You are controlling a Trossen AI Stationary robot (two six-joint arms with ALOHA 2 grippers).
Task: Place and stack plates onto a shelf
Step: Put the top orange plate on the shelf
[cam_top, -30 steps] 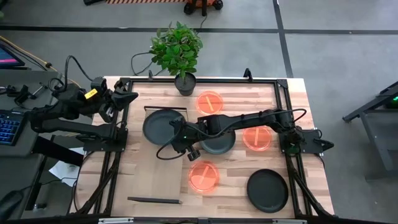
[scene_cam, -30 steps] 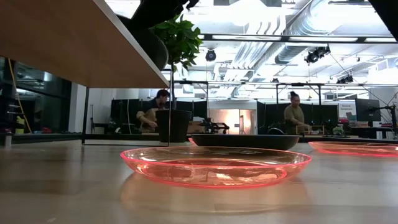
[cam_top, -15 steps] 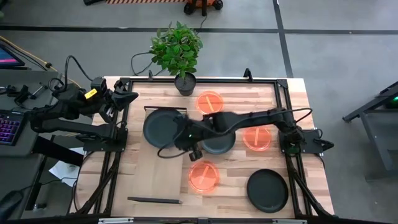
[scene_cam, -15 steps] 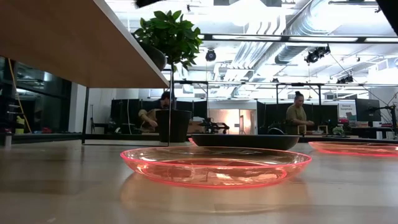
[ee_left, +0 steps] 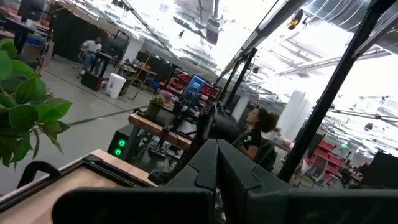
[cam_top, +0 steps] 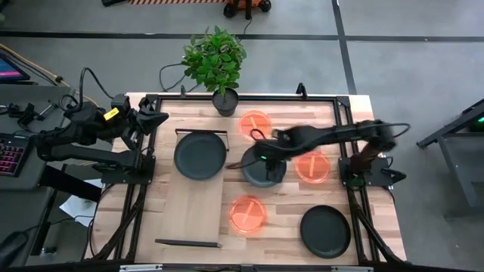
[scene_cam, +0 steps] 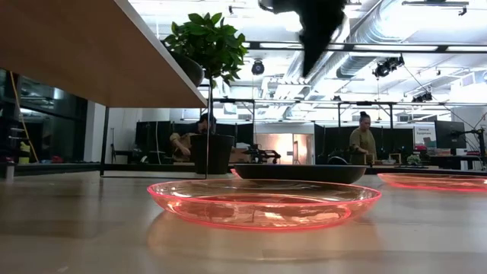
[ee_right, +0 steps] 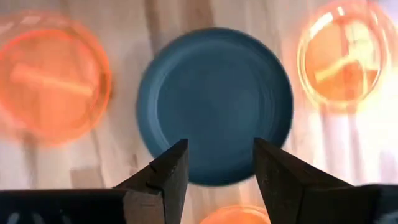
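Pale wood shelf [cam_top: 198, 198] runs lengthwise front-to-back w/ one dark plate [cam_top: 200, 156] flat on it; right gripper [cam_top: 270, 159] fingers spread, empty.

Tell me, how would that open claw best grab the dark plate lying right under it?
Probably by the rim. The dark plate lies flat on the table, so nothing else sticks up to pinch. The right gripper hangs above it, fingers open; it could drop one finger inside the raised edge nearest it and one outside. That side has an orange plate close by, while others sit close elsewhere.
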